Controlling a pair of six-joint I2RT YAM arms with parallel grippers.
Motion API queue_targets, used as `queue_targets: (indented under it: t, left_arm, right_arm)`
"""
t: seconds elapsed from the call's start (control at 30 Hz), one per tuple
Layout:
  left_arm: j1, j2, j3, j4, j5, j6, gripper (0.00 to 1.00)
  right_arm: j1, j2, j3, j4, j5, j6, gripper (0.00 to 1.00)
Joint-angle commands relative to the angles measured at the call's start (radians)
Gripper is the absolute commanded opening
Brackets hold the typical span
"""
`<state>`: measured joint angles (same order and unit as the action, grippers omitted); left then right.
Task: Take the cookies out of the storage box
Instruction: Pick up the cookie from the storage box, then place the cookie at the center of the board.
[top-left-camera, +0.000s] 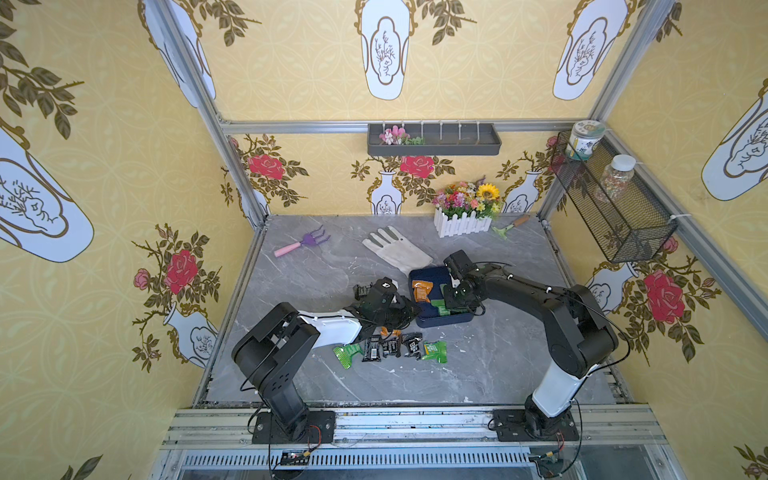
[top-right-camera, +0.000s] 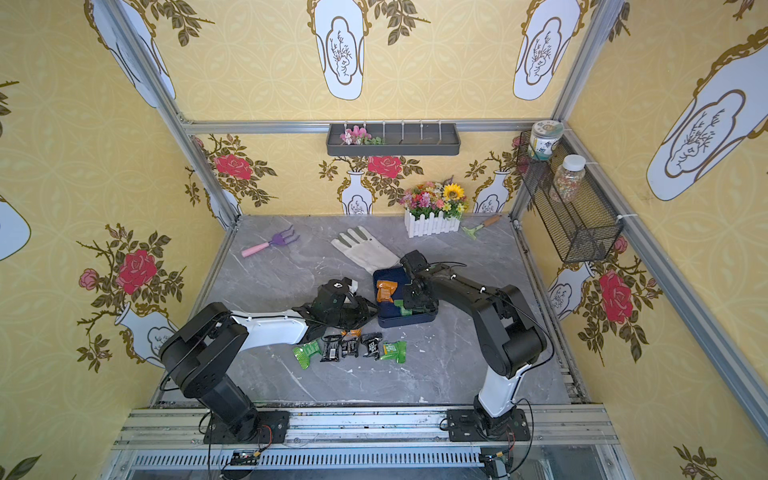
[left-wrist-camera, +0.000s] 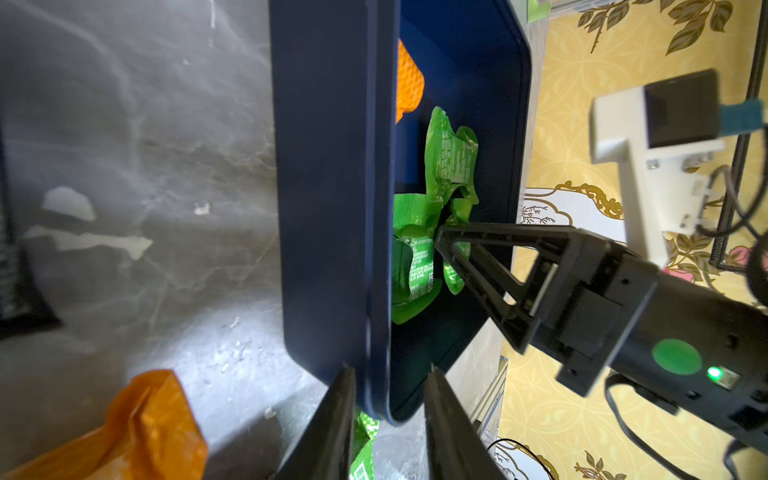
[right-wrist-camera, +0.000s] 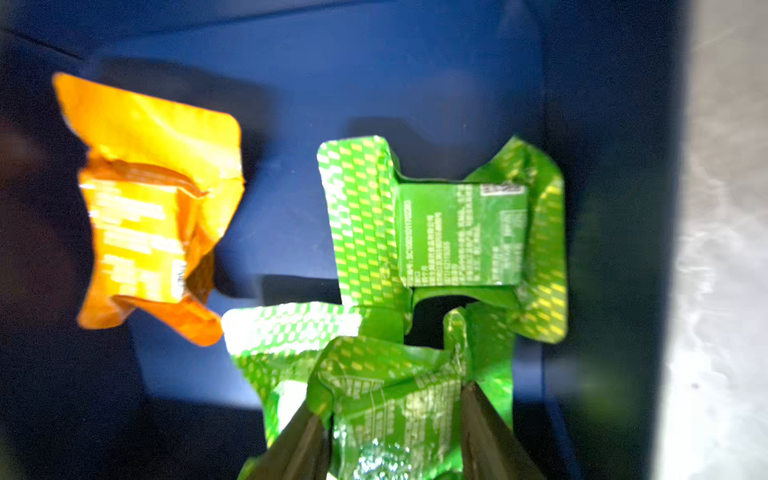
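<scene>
Nearest, loose cookies lie in a row on the counter, at 7 o'clock from the storage box. At its 8 o'clock wall the left jaws straddle the rim; whether they are clenched I cannot tell. Inside, the right jaws grasp a green cookie, and an orange cookie lies toward 11 o'clock.

Robot test cell, dressed as a garden corner. Enclosure is built of aluminium frame; walls are covered in wallpaper printed with vases and roses. Two arms, left arm and right arm, are bolted to a rail, with loose cables below. On the marble-look tabletop, garden props are laid out: planter, rake, glove, trowel. Basket with jars and tray are hung on the walls.
</scene>
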<state>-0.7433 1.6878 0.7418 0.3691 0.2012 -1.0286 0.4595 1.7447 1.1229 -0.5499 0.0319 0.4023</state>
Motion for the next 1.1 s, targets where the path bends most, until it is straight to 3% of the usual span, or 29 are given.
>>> queue_targets:
  t: [0.0,0.53,0.63,0.83,1.07]
  left_arm:
    - [-0.005,0.011,0.011,0.013,-0.001,0.014,0.33]
    - [-0.031,0.084,0.096,0.013,0.010,0.033,0.31]
    - [-0.031,0.053,0.083,0.013,-0.024,0.036,0.35]
    - [-0.031,-0.174,-0.045,0.013,-0.250,0.012,0.45]
    - [-0.025,-0.467,-0.204,-0.175,-0.635,-0.124,0.45]
  right_arm:
    - [0.002,-0.031,0.022,-0.030,0.030,-0.013,0.47]
    - [-0.001,-0.162,0.076,-0.109,0.048,-0.008,0.44]
    - [0.004,-0.187,0.082,-0.129,0.035,-0.003,0.44]
    - [0.079,-0.195,0.113,-0.162,0.048,0.020,0.44]
    - [0.249,-0.112,0.191,-0.138,0.082,0.079,0.44]
